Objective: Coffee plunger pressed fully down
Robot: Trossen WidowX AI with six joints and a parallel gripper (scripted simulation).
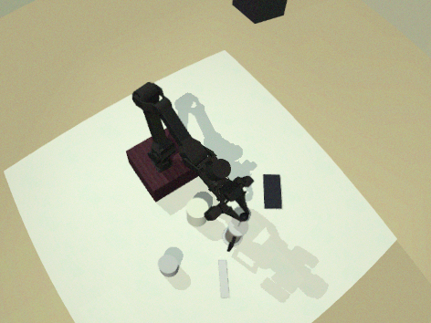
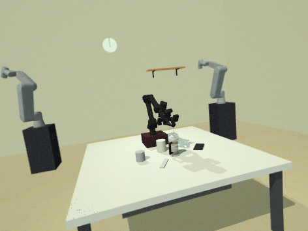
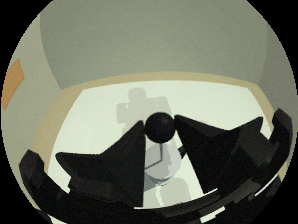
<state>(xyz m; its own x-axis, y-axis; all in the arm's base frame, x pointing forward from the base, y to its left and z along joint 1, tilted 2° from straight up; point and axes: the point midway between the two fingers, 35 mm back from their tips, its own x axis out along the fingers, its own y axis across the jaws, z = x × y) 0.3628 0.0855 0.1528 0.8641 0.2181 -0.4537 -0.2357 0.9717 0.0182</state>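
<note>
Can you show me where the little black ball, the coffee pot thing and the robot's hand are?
Plunger knob (image 3: pixel 160 127), wrist view, on the ball's front.
Coffee press (image 2: pixel 174 147), exterior view, on its glass body.
Hand (image 3: pixel 160 137), wrist view, between the fingertips closed on the knob.

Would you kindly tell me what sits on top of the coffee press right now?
The tool is shut on the plunger knob above the coffee press. From the top view, the tool covers most of the lid, so it cannot be seen there.

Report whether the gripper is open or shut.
Shut on the plunger knob: the gripper has both fingers pressed against it.
</note>
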